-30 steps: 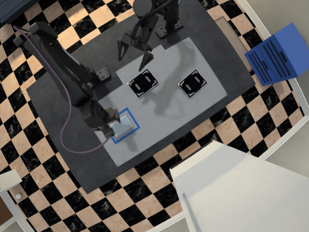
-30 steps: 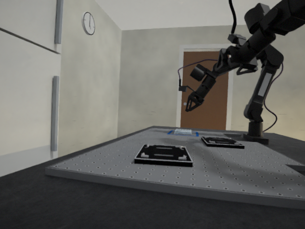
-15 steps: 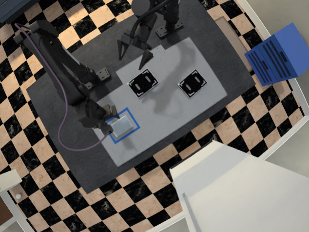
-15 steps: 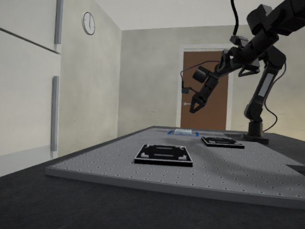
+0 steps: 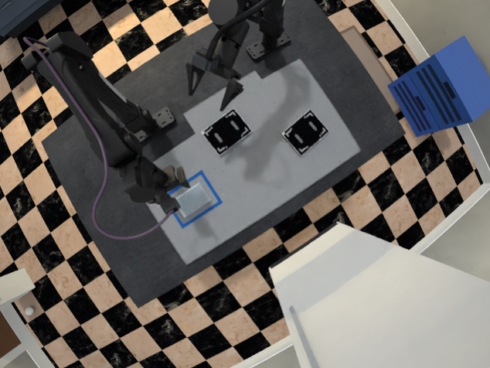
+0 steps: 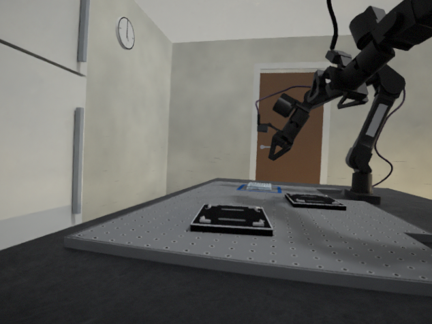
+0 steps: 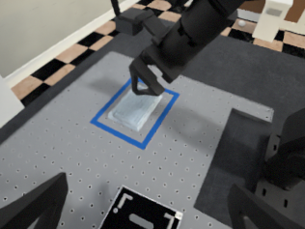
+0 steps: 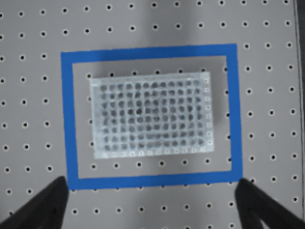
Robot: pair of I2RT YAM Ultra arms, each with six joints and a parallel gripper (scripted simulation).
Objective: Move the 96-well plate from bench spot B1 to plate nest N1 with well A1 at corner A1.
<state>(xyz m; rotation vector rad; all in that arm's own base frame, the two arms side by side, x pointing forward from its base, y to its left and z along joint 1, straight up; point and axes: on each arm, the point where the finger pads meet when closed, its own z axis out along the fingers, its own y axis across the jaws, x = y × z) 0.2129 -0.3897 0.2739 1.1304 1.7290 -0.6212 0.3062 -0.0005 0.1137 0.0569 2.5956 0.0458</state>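
The clear 96-well plate (image 5: 192, 196) lies flat inside the blue-outlined bench spot (image 5: 211, 188). It also shows in the exterior view (image 6: 258, 185), the left wrist view (image 7: 136, 107) and the right wrist view (image 8: 152, 118). My right gripper (image 5: 178, 189) (image 6: 275, 151) is open and empty, hovering well above the plate's near end; its fingers frame the bottom of the right wrist view (image 8: 152, 212). My left gripper (image 5: 211, 85) is open and empty, held high near its base. I cannot make out the plate's cut corner.
Two black plate nests with white corner locators sit on the grey perforated board, one nearer the plate (image 5: 226, 131) and one farther (image 5: 304, 131). Both look empty. The left arm's base plate (image 5: 269, 43) and the right arm's base plate (image 5: 158, 118) stand behind the board.
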